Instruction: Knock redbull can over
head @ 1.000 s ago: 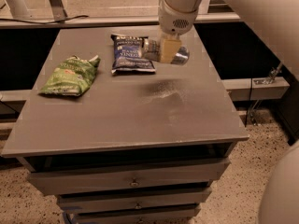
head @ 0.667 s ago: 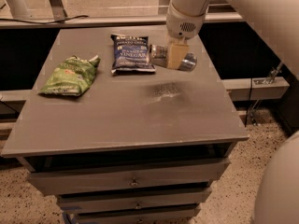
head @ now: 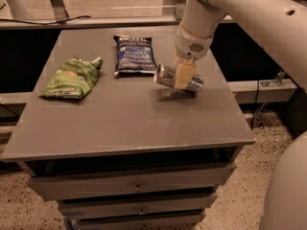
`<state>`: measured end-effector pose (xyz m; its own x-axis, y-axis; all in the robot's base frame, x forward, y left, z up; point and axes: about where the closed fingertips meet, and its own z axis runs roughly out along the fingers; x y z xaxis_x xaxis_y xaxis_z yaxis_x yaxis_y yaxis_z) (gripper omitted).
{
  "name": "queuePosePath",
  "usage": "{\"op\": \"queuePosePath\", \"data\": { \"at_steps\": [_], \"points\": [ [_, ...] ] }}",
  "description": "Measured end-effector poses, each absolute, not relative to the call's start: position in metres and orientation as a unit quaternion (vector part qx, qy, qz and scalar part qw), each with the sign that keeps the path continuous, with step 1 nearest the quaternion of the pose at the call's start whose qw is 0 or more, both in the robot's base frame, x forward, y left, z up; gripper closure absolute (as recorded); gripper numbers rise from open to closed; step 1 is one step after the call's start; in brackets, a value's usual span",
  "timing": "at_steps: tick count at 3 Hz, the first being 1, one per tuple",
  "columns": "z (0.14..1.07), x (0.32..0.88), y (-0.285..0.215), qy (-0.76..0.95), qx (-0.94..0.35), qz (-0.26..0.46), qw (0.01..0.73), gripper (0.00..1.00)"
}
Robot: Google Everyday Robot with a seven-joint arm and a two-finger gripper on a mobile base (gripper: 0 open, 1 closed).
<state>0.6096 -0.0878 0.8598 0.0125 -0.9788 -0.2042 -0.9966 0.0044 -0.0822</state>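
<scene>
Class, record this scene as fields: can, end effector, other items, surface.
redbull can: sideways, not upright, at the end effector
end effector: across the can's middle, over the right half of the table
blue chip bag: flat, behind and left of the can
green chip bag: flat, left side
table: grey, drawers below

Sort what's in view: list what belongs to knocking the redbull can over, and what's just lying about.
Belongs to the job:
- redbull can, tipped sideways between the fingers
- gripper, over the table's right half, shut on the can

Just lying about:
- dark blue chip bag, flat at the back
- green chip bag, at the left
- table with drawers
</scene>
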Motion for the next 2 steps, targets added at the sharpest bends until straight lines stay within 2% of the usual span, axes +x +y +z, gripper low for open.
{"op": "queuePosePath", "data": {
  "at_steps": [1,2],
  "points": [
    [0.838,0.603,-0.079,0.696,-0.709,0.065,0.096,0.82],
    [0.826,0.598,-0.07,0.689,-0.714,0.079,0.091,0.59]
  ]
}}
